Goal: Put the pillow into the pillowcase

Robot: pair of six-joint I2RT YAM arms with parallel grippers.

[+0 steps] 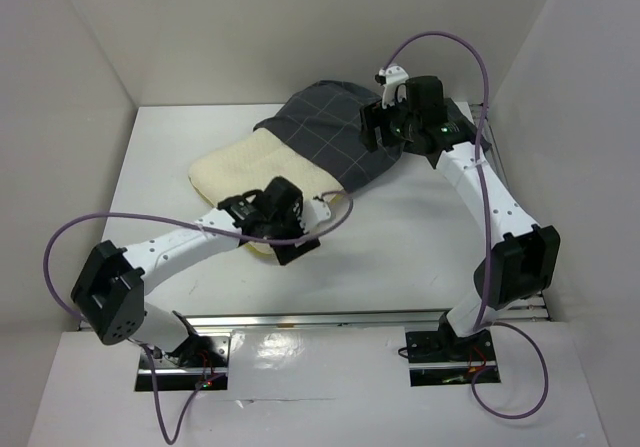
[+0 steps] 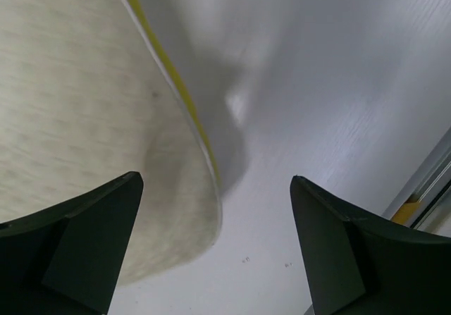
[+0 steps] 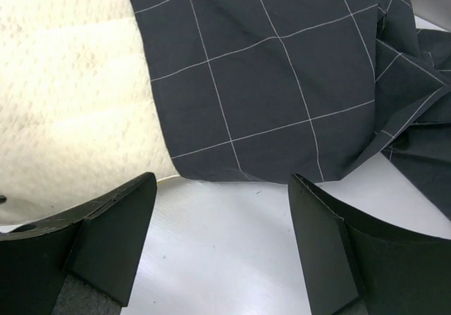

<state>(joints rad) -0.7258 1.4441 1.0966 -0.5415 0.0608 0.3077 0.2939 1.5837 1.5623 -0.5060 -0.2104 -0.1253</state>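
**A:** Start on the left. What is the left gripper (image 2: 215, 188) doing?

**B:** Its jaws are spread wide and hold nothing. It hangs over the near corner of the pillow (image 1: 235, 172), and the white table (image 1: 400, 247) is bare just to the right of that corner.

**A:** And where does the pillow lie?

**B:** Flat, left of centre. Its far right end is covered by the pillowcase (image 1: 335, 132). I cannot tell whether that end is inside the sack or only under it.

**A:** How would you expect it to handle?

**B:** Light and squashy, I think. A pinch in the middle would probably just sink in. The yellow edge band (image 2: 176, 82) looks firmer, so I would take hold there, near a corner.

**A:** And the case?

**B:** It is thin, limp cloth, rumpled at its right side. It looks likely to slide or bunch if pushed. The hem lying across the pillow seems the best place to grip.

**A:** The right gripper (image 3: 222, 184)?

**B:** It is also open and empty, poised high above the case.
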